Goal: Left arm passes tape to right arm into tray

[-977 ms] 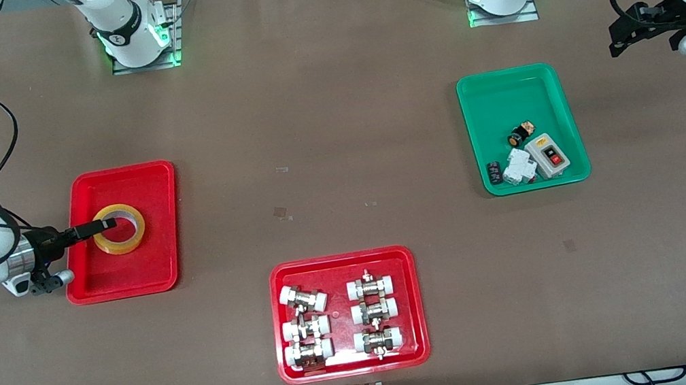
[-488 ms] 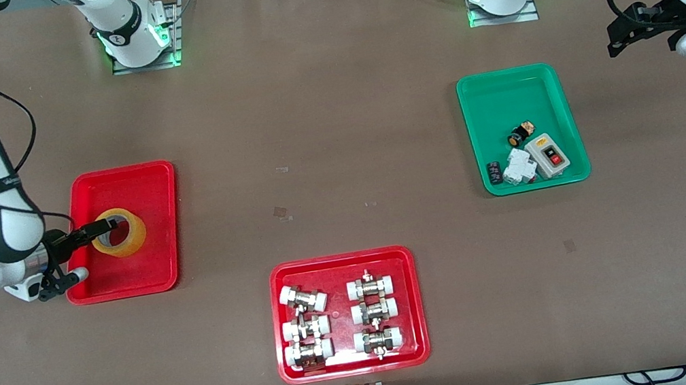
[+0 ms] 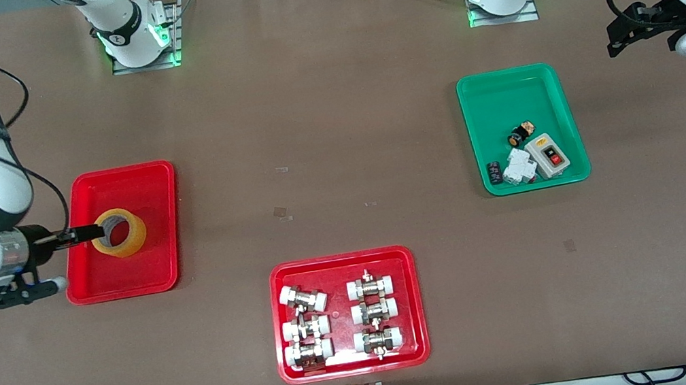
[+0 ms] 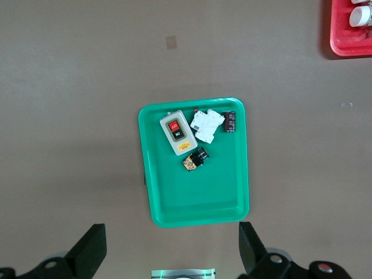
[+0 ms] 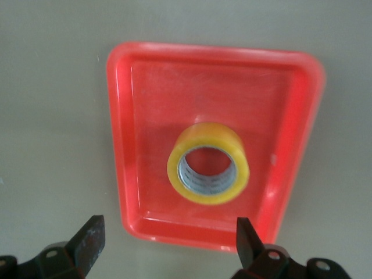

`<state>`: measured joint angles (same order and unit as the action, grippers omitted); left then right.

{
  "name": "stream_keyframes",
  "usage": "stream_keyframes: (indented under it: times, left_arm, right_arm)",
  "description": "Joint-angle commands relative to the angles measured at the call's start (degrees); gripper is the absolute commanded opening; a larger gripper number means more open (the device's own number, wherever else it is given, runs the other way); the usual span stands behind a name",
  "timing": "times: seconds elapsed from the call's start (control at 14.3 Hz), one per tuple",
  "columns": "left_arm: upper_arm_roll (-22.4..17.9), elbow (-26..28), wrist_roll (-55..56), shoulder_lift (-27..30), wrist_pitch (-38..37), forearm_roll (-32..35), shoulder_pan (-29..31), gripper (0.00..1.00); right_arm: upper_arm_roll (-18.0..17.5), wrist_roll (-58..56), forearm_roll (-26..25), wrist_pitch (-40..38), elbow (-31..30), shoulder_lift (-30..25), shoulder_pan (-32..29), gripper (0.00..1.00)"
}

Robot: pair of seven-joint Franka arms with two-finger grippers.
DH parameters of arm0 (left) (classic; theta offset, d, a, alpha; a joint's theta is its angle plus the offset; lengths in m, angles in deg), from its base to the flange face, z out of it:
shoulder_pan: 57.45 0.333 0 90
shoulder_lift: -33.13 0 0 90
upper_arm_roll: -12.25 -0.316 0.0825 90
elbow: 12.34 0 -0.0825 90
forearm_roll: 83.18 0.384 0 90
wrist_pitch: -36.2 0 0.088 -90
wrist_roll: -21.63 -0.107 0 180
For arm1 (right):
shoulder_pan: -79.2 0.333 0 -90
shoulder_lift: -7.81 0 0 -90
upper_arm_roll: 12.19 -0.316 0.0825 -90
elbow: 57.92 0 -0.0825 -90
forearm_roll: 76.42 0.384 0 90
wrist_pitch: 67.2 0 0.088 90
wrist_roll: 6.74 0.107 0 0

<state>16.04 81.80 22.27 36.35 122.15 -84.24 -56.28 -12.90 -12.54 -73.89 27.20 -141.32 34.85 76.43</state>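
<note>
The yellow tape [image 3: 119, 233] lies flat in the red tray [image 3: 135, 184] at the right arm's end of the table. My right gripper [image 3: 91, 231] hangs over the tray's edge beside the tape, open and empty. In the right wrist view the tape [image 5: 208, 171] rests in the tray [image 5: 122, 145], well below my open right gripper [image 5: 168, 241] and free of it. My left gripper [image 3: 615, 42] waits open and empty over the table at the left arm's end; the left wrist view shows it [image 4: 170, 250] open.
A green tray [image 3: 506, 91] with small electrical parts sits near the left arm; it also shows in the left wrist view [image 4: 195, 192]. A second red tray [image 3: 340, 263] with white-capped metal fittings lies near the front edge.
My right gripper has drawn back from the tape toward the right arm's end of the table and lifted. The tape stays in the red tray. The left arm has hardly moved.
</note>
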Motion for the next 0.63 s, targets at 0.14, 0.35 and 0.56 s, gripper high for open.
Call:
stream_keyframes:
  times: [0.14,0.35,0.56]
  left_arm:
    - [0.09,-0.1,-0.03,0.03,0.36,0.53,-0.29,1.0]
    - [0.09,-0.1,-0.12,0.03,0.28,0.53,-0.29,1.0]
    - [0.09,-0.1,-0.12,0.03,0.28,0.53,-0.2,1.0]
  right_arm:
    - [0.09,4.57,-2.27,-6.94,7.54,-5.67,1.54,1.0]
    - [0.62,5.88,-2.36,-10.63,12.56,-5.85,1.19,1.0]
    - [0.53,6.07,-2.53,-8.8,12.48,-7.52,0.83,1.0]
